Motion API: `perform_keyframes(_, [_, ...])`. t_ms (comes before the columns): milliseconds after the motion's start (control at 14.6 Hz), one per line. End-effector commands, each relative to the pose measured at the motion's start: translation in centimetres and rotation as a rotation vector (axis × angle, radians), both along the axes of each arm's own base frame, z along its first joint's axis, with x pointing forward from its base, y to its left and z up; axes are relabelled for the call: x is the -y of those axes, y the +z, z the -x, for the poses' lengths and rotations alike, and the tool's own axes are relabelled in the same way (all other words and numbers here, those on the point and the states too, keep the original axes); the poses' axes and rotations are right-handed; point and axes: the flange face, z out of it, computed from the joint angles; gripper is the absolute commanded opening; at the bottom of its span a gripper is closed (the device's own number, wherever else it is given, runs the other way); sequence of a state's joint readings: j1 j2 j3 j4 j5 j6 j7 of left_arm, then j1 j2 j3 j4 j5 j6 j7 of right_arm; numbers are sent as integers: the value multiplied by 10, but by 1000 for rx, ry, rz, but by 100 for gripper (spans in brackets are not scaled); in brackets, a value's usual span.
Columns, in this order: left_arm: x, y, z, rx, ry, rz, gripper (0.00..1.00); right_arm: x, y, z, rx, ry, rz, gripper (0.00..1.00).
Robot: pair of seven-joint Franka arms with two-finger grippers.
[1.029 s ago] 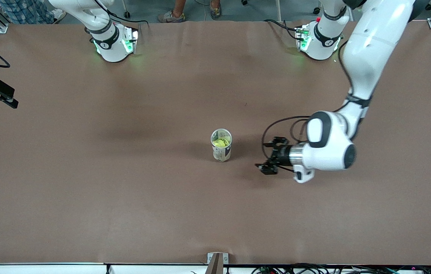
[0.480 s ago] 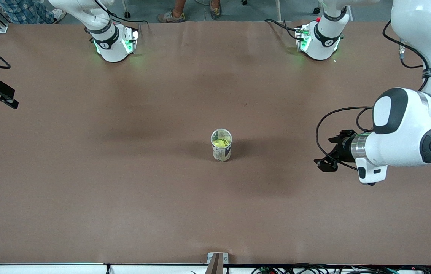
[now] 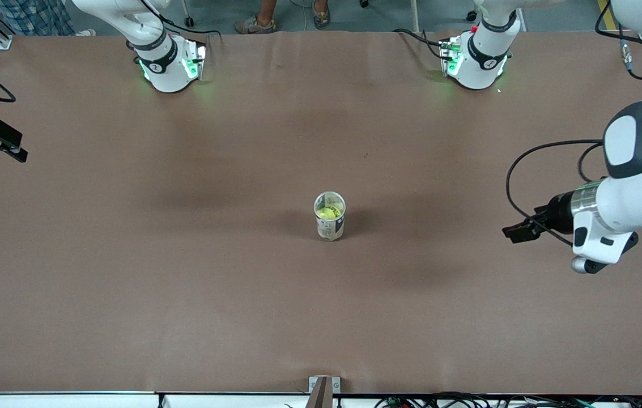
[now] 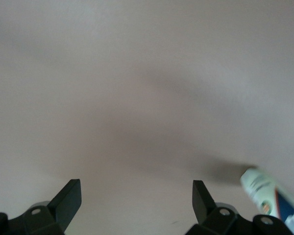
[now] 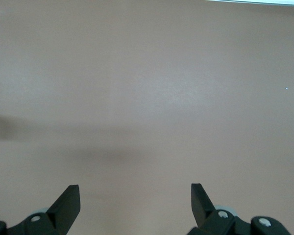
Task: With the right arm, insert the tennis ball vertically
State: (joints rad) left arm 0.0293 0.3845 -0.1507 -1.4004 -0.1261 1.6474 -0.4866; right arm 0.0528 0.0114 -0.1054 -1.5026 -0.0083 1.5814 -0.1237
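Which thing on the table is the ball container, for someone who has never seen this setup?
Start with the brown table; near its middle stands an upright clear can, alone. It is open-topped, with a printed label, and a yellow-green tennis ball shows inside.

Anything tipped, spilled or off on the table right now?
Nothing stands out. The can stands upright mid-table with the tennis ball inside. Left gripper is open over bare table toward its own end; right gripper is open too.

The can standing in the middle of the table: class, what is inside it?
The can stands upright and open, with a yellow-green tennis ball inside it. Whatever lies under the ball is hidden by the ball.
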Motion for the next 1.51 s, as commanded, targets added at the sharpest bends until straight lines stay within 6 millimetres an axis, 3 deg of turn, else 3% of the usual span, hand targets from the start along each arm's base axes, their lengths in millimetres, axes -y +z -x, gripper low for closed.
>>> perform_keyframes(0, [-16, 38, 20, 24, -167, -40, 100, 2, 1, -1, 4, 6, 12, 100])
perform_keyframes(274, [-16, 72, 38, 44, -225, -97, 100, 2, 1, -1, 4, 6, 16, 100])
perform_keyframes(549, [19, 92, 52, 77, -382, -84, 100, 2, 2, -1, 5, 6, 16, 100])
perform_keyframes(686, [15, 106, 57, 110, -482, -59, 100, 2, 2, -1, 5, 8, 16, 100])
perform_keyframes(1098, [9, 131, 72, 146, -473, -75, 100, 2, 2, -1, 5, 8, 16, 100])
perform_keyframes(1441, [11, 128, 102, 150, -477, -92, 100, 2, 2, -1, 5, 8, 16, 100])
